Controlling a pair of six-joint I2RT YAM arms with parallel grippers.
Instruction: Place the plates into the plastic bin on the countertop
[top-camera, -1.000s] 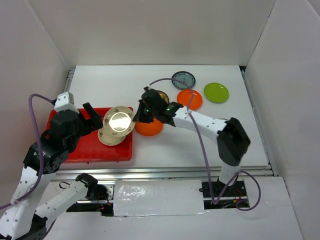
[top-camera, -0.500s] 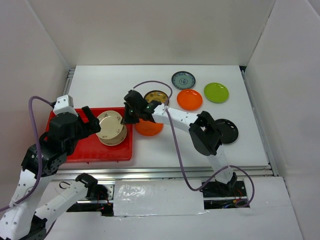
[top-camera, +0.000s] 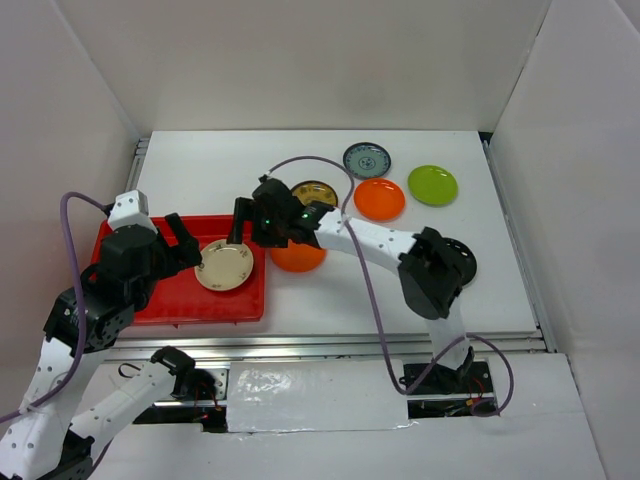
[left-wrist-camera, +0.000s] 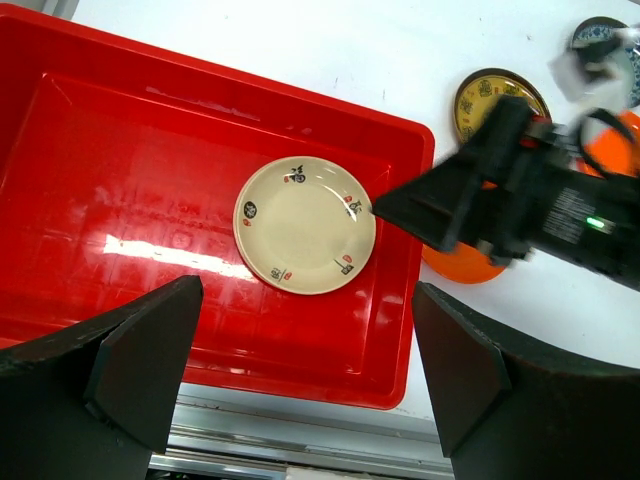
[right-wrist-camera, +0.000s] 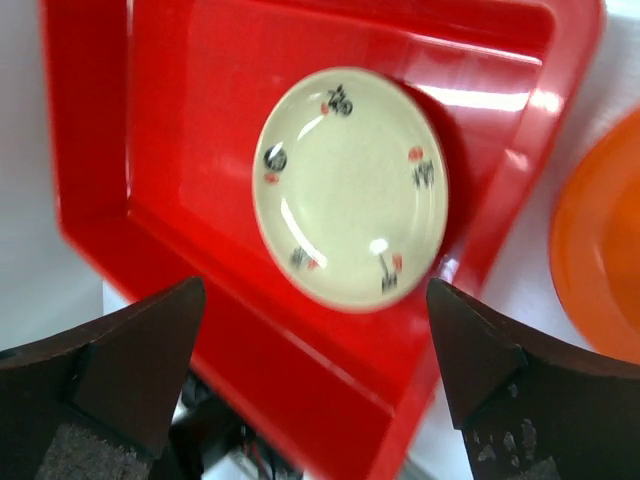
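Observation:
The red plastic bin (top-camera: 150, 295) sits at the left of the white countertop (top-camera: 240, 165). A cream floral plate (top-camera: 226, 266) lies flat in the bin's right half, stacked on another cream plate. My right gripper (top-camera: 245, 225) hovers open just above the plate's far-right side; the right wrist view shows the plate (right-wrist-camera: 350, 188) below its spread fingers (right-wrist-camera: 150, 350). My left gripper (top-camera: 190, 245) is open over the bin, left of the plate (left-wrist-camera: 304, 224). An orange plate (top-camera: 298, 256) lies beside the bin, partly under the right arm.
Other plates lie on the counter: brown-yellow (top-camera: 313, 192), blue-grey (top-camera: 366, 159), orange (top-camera: 380, 199), lime green (top-camera: 432, 185). A black plate (top-camera: 460, 262) is half hidden by the right arm's elbow. White walls enclose the counter, and a metal rail (top-camera: 330, 345) runs along its front.
My right gripper carried the cream plate left over the bin, opened and let it go. The plate now lies flat in the bin. The left arm barely moved.

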